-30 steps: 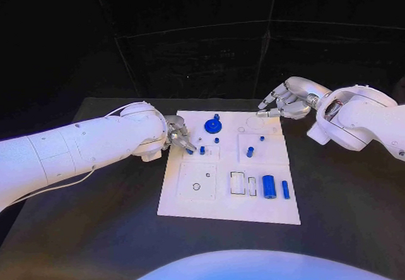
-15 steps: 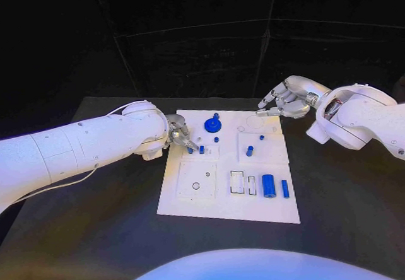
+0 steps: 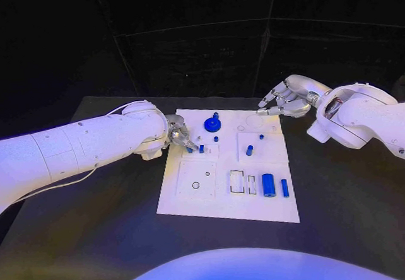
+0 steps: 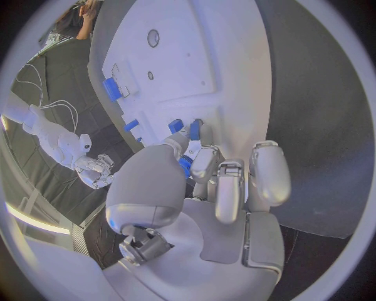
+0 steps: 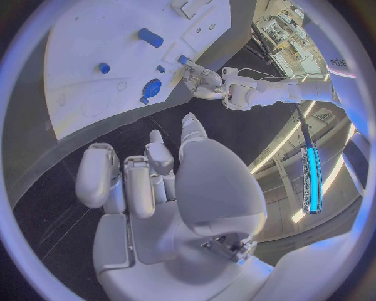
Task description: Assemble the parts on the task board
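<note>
Black walls close in behind a black tabletop (image 3: 99,246), and a white task board (image 3: 206,203) lies flat in the middle of it, its long side running away from the robot.

Seen from the head view, with the board's centre as the clock's hub, a round blue knob (image 3: 213,124) stands at about 12 o'clock near the far edge. A short blue peg (image 3: 250,151) stands just right of centre, and two smaller blue pegs sit near it, one (image 3: 216,139) below the knob and one (image 3: 262,137) toward 1 o'clock. At about 4 o'clock a fat blue cylinder (image 3: 269,185) lies on its side with a thin blue bar (image 3: 284,187) just beside it on the right, both next to open rectangular slots.

The left hand (image 3: 179,138) hangs over the board's left edge at about 10 o'clock, fingers curled downward. In the left wrist view its fingertips (image 4: 194,130) close around a small blue part (image 3: 201,149), which sits right at the tips on the board, with the knob near, toward 1 o'clock from the hand.

The right hand (image 3: 287,99) hovers off the board's far right corner at about 1 o'clock, fingers loosely bent and apart, holding nothing. The knob and pegs lie well apart from it, toward 8 o'clock.
</note>
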Tool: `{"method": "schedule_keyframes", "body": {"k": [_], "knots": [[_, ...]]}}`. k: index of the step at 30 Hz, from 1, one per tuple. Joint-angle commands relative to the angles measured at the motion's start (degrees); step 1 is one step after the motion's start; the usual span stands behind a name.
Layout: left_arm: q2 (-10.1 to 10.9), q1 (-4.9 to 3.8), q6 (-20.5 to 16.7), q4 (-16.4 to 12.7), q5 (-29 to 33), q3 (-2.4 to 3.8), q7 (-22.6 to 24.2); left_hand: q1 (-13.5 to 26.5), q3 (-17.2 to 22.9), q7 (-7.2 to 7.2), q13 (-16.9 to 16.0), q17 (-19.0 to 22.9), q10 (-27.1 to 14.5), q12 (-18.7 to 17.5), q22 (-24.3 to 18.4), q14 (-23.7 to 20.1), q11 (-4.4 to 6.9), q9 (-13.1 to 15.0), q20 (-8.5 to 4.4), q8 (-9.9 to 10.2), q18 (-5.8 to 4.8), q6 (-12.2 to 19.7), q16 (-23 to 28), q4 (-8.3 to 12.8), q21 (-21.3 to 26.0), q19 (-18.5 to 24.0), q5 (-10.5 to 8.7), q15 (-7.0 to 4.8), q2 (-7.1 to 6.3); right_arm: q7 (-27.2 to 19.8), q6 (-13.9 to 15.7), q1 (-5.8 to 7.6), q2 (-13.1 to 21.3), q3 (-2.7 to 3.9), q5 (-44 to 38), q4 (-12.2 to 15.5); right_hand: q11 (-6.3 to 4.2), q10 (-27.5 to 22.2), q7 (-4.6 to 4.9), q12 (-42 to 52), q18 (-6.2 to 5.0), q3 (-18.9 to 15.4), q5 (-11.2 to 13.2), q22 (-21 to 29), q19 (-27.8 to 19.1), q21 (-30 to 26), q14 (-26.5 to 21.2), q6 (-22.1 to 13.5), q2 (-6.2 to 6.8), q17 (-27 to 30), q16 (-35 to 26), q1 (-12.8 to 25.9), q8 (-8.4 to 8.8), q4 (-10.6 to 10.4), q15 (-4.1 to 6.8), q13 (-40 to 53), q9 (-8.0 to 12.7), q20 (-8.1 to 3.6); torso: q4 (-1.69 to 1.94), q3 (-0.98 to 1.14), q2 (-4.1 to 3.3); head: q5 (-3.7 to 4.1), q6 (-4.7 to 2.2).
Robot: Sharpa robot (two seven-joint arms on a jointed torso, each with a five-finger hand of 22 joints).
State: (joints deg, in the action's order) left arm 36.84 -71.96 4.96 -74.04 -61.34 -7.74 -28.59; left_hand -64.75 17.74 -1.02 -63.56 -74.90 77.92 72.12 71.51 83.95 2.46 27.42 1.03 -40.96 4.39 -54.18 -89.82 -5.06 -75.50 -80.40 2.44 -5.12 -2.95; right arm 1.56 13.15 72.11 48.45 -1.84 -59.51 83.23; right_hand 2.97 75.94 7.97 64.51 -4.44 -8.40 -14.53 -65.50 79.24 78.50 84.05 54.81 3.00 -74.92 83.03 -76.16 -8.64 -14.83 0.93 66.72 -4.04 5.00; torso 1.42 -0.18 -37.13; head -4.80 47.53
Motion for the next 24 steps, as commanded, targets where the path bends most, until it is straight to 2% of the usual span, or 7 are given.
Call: {"method": "schedule_keyframes", "body": {"k": [1,10,24], "knots": [[0.04,-0.02,0.93,0.17,-0.42,0.0,-0.27,0.54,0.01,-0.14,-0.05,-15.1,0.36,0.29,0.02,6.05,0.13,0.09,0.01,-0.28,0.05,-0.43,-0.18,-0.46,-0.28,-0.3,0.34,-0.34,-0.11,-0.27,-0.2,0.11,0.04,0.03,0.12,0.07,0.11,-0.11,0.08,0.19,-0.36,-0.18,-0.35,-0.01,-0.02,-0.35,3.44,-0.36,-0.15,-3.12,-0.32,-0.43,-0.2,-0.15,0.37,0.02,0.03,-0.22,0.03,-0.01,0.02,0.0,-0.03],[0.11,-0.02,0.86,0.2,-0.46,0.0,-0.31,0.71,0.1,-0.04,-0.39,-15.1,0.57,0.56,0.25,6.05,0.22,0.23,-0.05,-0.61,0.0,-0.54,-0.18,-0.53,-0.44,-0.43,0.33,-0.41,-0.15,-0.3,-0.21,0.11,-0.04,0.03,0.12,-0.01,0.11,-0.11,0.08,0.19,-0.36,-0.18,-0.35,-0.01,-0.02,-0.35,3.44,-0.36,-0.15,-3.12,-0.32,-0.43,-0.2,-0.15,0.37,0.02,0.03,-0.22,0.04,-0.05,-0.01,-0.02,0.0],[0.07,-0.02,0.42,0.17,-0.46,0.0,-0.37,2.5,-0.57,0.08,-0.83,-15.1,0.96,0.99,0.71,6.05,0.35,0.69,-0.25,-1.68,-0.1,-0.57,-0.18,-1.47,-0.73,-0.69,0.32,-0.57,-0.97,-0.35,-0.18,0.11,-0.15,0.03,0.12,-0.12,0.11,-0.11,0.08,0.19,-0.36,-0.18,-0.35,-0.01,-0.02,-0.35,3.44,-0.36,-0.15,-3.12,-0.32,-0.43,-0.2,-0.15,0.37,0.02,0.03,-0.22,-0.01,0.02,-0.01,-0.01,0.01]]}}
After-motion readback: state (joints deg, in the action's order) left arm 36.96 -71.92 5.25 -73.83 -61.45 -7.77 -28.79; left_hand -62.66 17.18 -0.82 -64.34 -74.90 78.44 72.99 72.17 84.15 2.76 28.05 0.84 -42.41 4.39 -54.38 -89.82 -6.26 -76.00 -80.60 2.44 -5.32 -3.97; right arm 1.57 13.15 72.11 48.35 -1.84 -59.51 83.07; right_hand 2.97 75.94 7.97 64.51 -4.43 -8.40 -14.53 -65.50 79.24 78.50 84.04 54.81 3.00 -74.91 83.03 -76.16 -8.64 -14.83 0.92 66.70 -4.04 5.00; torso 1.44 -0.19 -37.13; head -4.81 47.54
